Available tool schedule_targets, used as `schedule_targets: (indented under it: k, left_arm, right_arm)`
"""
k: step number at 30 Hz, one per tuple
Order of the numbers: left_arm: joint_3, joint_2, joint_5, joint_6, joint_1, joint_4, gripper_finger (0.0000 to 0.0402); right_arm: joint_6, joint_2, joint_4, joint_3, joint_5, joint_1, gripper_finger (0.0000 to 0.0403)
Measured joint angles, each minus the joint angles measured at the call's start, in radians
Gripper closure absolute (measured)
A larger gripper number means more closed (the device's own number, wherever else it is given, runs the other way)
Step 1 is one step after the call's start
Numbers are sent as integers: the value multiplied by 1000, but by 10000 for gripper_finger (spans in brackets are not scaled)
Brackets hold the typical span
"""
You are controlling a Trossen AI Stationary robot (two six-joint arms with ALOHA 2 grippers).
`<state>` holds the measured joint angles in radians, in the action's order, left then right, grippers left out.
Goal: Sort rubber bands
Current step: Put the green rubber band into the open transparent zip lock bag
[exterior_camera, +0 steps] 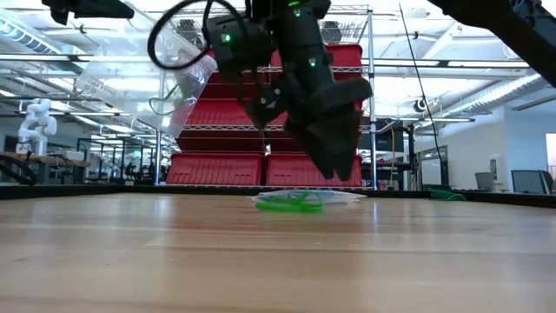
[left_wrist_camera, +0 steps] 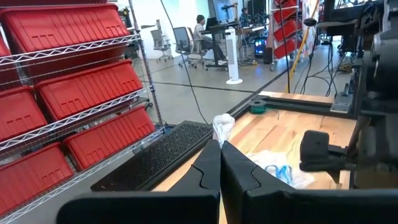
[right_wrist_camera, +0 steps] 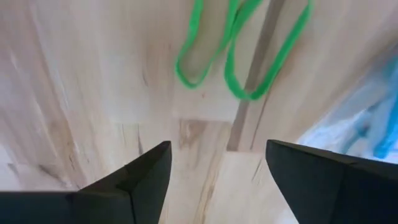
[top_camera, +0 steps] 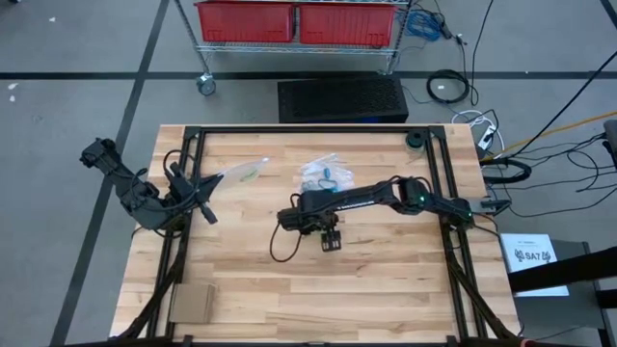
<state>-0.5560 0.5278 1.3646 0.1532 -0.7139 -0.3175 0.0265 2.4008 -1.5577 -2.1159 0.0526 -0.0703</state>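
Clear plastic bag (top_camera: pixel 321 174) at table centre-far holding blue rubber bands (left_wrist_camera: pixel 278 173), second clear bag (top_camera: pixel 239 171) pinched in left gripper (top_camera: pixel 204 183) with green band inside, two green rubber bands (right_wrist_camera: pixel 239 46) on bare wood, right gripper (top_camera: pixel 330 237) spread above them, holding nothing

Red bins (top_camera: pixel 299 21) sit on a wire shelf beyond the table's far edge. A cardboard piece (top_camera: pixel 193 304) lies at the wooden table's (top_camera: pixel 386 289) near-left corner.
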Motion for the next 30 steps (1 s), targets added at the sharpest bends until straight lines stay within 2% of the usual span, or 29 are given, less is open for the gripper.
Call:
schedule_targets:
  k: [3,6,9,11,20,26,30]
  left_arm:
    - [0,0,0,0,0,0,401]
    - [0,0,0,0,0,-2,401]
    - [0,0,0,4,0,-6,401]
    - [0,0,-3,7,0,-7,401]
    - [0,0,-14,2,0,-7,401]
    - [0,0,-14,-1,0,-7,401]
    - [0,0,-14,-1,0,-7,401]
  right_arm:
    - [-5,-17,41,0,3,5,150]
    - [8,-19,157,-1,9,9,152]
    - [63,-16,209,4,55,11,169]
    - [89,-13,202,20,84,14,187]
    - [134,-11,229,101,76,19,283]
    - [135,-11,201,87,78,16,391]
    - [106,-11,135,14,79,5,394]
